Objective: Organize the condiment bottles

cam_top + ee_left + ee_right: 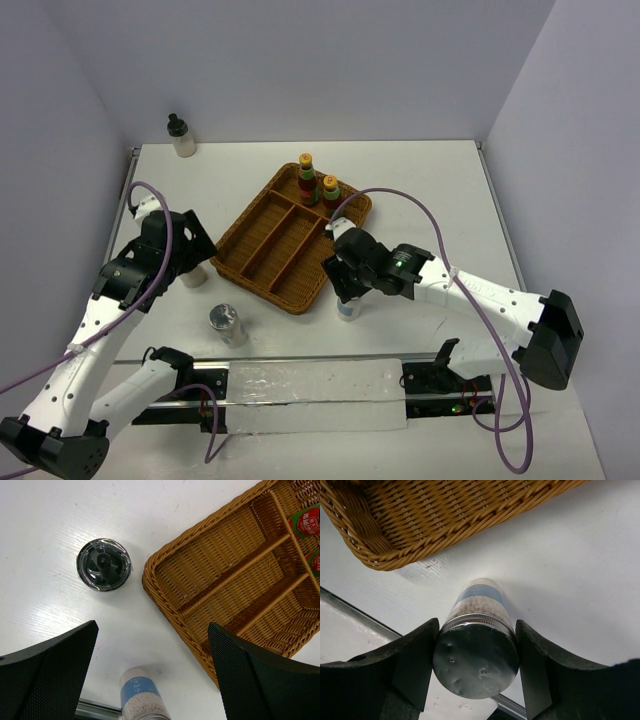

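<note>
Two red sauce bottles (306, 170) (330, 190) stand in the far end of the wicker tray (262, 262); their labels show in the left wrist view (306, 521). My right gripper (347, 290) (476, 655) is shut on the lid of a silver-lidded shaker (476, 652) (348, 310), just off the tray's near corner. My left gripper (192, 258) (152, 680) is open and empty above the table left of the tray. A black-capped cream bottle (103, 564) (193, 278) stands below it. A second shaker (228, 325) (142, 697) stands near the front rail. Another black-capped cream bottle (181, 137) stands far back left.
The tray (165, 587) lies at an angle in the middle of the table, its three long slots bare except for the red bottles. A metal rail (300, 365) runs along the near edge. Walls close the back and both sides.
</note>
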### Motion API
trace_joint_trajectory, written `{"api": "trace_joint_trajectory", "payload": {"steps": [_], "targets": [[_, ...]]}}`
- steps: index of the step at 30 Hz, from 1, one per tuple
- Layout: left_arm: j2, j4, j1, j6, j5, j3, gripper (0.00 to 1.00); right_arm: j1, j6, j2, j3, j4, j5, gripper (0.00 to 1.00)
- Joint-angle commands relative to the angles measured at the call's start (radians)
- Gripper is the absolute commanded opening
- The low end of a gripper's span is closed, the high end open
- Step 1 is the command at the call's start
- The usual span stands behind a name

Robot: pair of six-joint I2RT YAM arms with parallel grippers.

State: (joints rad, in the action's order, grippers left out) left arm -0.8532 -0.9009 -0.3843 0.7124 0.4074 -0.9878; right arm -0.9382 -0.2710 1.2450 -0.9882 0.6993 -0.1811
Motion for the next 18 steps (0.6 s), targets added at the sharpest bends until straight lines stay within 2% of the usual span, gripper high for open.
{"api": "trace_joint_trajectory", "payload": {"steps": [1, 9, 18], "targets": [[0.002, 0.044, -0.002, -0.01, -0.012, 0.005, 1.0, -0.005, 0.001, -0.048, -0.029, 0.01, -0.041, 0.11], [0.004, 0.041, -0.001, -0.013, -0.008, -0.003, 0.99, -0.005, 0.001, -0.062, -0.142, 0.058, -0.095, 0.09], [0.009, 0.037, -0.002, -0.008, -0.001, 0.0, 1.0, -0.005, 0.001, 0.044, -0.469, 0.084, -0.133, 0.09]]}}
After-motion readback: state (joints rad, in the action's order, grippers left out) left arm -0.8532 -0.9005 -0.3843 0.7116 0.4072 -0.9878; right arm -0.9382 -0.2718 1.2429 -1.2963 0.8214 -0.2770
